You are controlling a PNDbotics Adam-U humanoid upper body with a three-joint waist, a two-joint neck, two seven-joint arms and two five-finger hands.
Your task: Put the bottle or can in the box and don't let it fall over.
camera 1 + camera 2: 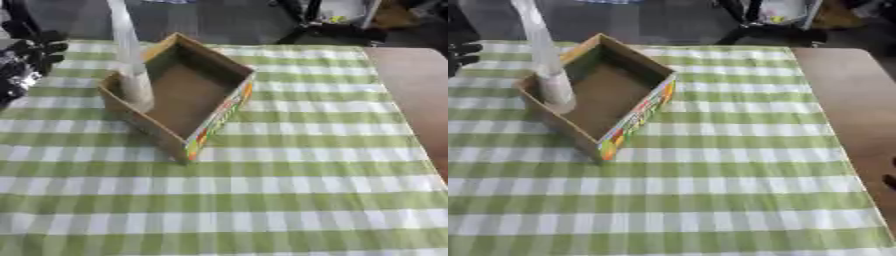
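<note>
A tall pale translucent bottle (131,60) stands upright inside the open cardboard box (220,111), against the box's left corner; its top runs out of the picture. The box has a brown inside and a colourful printed side facing right. It lies askew on the green and white checked cloth. My left hand (35,50) is black and hovers at the left edge, a short way left of the bottle and apart from it, fingers relaxed and holding nothing. Only a dark sliver of what may be my right hand (890,179) shows at the right edge.
The checked tablecloth (262,200) covers most of the table. A bare brown strip of table (420,90) runs along the right side. Dark furniture and clutter (341,20) stand beyond the far edge.
</note>
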